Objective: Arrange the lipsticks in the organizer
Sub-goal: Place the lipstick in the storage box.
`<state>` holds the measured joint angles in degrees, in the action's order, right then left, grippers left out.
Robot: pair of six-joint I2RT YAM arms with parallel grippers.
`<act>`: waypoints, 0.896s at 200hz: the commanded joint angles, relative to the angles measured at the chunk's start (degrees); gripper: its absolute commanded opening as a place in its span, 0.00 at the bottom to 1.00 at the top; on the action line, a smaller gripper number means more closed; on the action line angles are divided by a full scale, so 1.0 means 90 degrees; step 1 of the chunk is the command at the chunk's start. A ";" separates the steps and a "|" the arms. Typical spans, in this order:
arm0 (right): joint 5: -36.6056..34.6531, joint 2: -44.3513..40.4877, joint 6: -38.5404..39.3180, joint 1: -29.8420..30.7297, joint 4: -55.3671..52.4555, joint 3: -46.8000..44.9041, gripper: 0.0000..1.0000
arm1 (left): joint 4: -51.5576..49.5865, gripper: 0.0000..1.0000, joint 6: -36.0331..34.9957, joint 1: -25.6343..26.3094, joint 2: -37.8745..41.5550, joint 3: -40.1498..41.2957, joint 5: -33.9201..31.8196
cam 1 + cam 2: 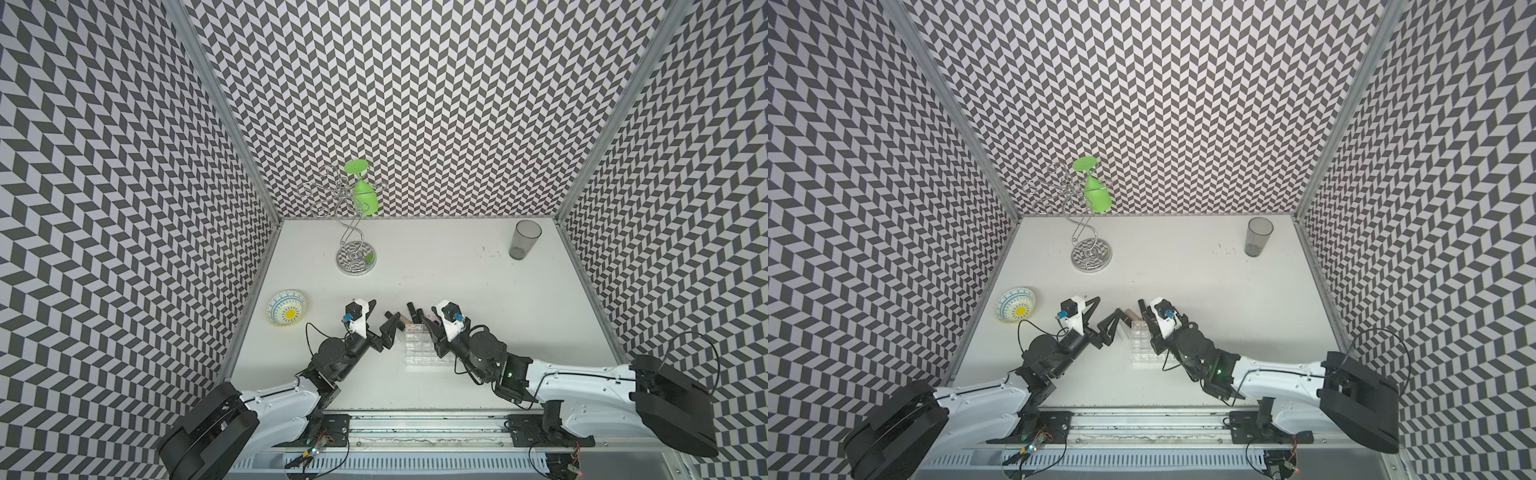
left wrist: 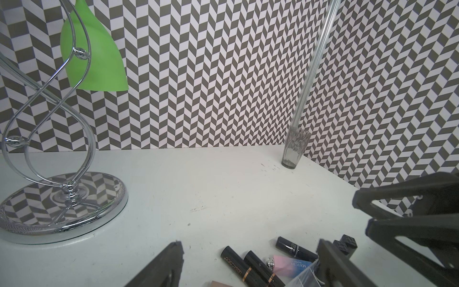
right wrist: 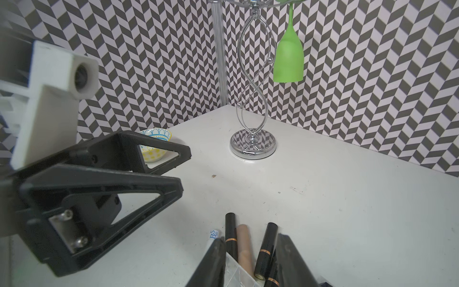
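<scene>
The clear organizer (image 1: pixel 417 353) (image 1: pixel 1142 349) lies between my two arms. Several lipsticks (image 1: pixel 395 321) lie loose at its far end. The right wrist view shows a black lipstick (image 3: pixel 230 231), a beige one (image 3: pixel 244 246), another black one (image 3: pixel 267 244) and a pale tube with blue letters (image 3: pixel 214 234). The left wrist view adds a pink-and-blue lipstick (image 2: pixel 293 263). My right gripper (image 3: pixel 249 237) (image 1: pixel 427 321) hangs over the organizer's far corner (image 3: pixel 236 272), jaws narrowly apart, gripping nothing that I can see. My left gripper (image 2: pixel 248 243) (image 1: pixel 386 311) stands wide open over the loose lipsticks.
A chrome wire rack (image 1: pixel 356 253) with a green glass (image 1: pixel 365 195) hanging from it stands at the back left. A tall grey tumbler (image 1: pixel 524 240) is at the back right. A patterned bowl (image 1: pixel 286 308) sits by the left wall. Patterned walls close three sides.
</scene>
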<state>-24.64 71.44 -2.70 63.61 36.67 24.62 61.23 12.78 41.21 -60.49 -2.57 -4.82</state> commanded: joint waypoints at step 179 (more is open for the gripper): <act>0.0975 0.1805 -0.0796 -0.0853 -0.0165 0.0228 0.00 | -0.1036 0.87 0.0031 -0.0065 0.0840 -0.0047 -0.0264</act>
<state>-17.28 85.71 -9.67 55.70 42.17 26.57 55.92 13.08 41.19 -52.82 -1.89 -5.37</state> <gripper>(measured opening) 0.047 0.873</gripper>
